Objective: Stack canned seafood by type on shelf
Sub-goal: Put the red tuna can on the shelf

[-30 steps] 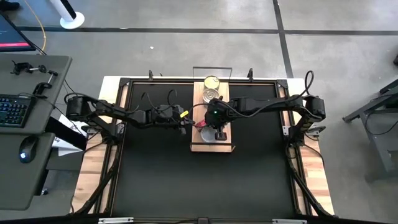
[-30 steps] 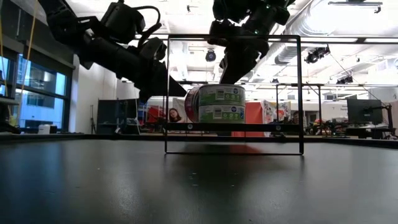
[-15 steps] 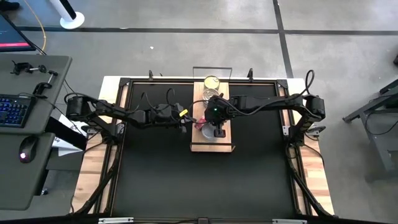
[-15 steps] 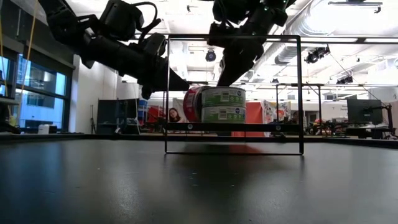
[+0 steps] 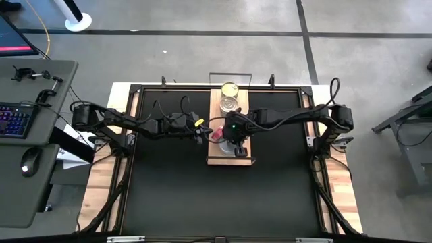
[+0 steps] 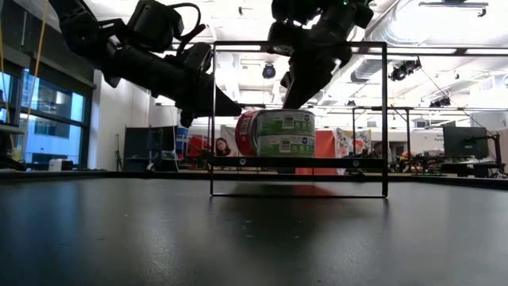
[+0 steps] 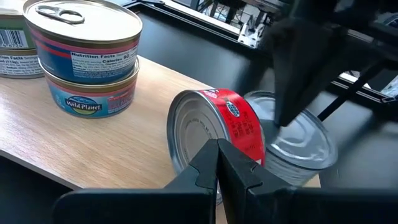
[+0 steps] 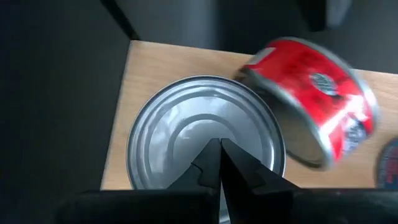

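The light-wood shelf lies mid-table and carries several tins. A red-labelled tin stands tilted on its edge and leans against a silver-lidded tin, the top of a green-labelled stack of two. Farther along stand a silver-lidded stack and a gold-lidded tin. My left gripper is shut, level at the red tin's left side. My right gripper is shut, pointing down over the silver lid. My left gripper meets the red tin with its shut fingertips at the lower rim of its bare metal face, coming level from the table's left; the tin stays on edge on the plank. My right gripper rests its shut fingertips on the silver lid from above, pointing down.
Thin black wire rails rise at the shelf's short ends, and the near one frames the stack in the low view. The black tabletop lies bare in front of the shelf. A desk with keyboard and mouse stands off the table's left.
My left gripper has reached a little toward the red tin from the table's left. My right gripper has shifted slightly toward the near edge along the shelf, which uncovers the silver-lidded stack behind it. The red tin has stayed tilted against the green stack.
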### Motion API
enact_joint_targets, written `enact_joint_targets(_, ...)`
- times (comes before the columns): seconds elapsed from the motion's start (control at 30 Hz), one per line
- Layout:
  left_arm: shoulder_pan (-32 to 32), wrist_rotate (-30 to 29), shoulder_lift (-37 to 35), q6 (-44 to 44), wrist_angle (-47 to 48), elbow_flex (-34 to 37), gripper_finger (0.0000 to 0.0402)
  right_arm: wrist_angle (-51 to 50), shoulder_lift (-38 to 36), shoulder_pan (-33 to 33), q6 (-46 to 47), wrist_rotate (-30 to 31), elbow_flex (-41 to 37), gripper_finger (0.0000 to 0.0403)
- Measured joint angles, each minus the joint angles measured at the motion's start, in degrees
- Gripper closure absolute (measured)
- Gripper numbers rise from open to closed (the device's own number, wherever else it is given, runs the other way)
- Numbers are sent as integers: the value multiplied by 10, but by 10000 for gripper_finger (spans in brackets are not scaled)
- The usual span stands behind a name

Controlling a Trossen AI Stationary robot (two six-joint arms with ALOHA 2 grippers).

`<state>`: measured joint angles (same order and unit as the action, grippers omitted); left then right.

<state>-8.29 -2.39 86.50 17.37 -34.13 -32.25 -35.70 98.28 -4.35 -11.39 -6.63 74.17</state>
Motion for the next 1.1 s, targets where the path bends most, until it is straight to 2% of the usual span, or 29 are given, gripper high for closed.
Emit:
enact_joint_targets(0.23, 0, 0, 0, 0, 0, 0, 401, -21, 0, 14, 0, -34, 6, 403)
enact_joint_targets(0.57, 0, 0, 0, 6, 1, 0, 401, -38, -1, -21, -8, -22, 78, 403)
enact_joint_targets(0.73, 0, 0, 0, 15, 9, 0, 401, -73, -1, -43, 9, -37, 66, 403)
enact_joint_targets(1.1, 10, 0, 0, 16, 42, 0, 401, -44, 7, -47, 10, -46, 51, 403)
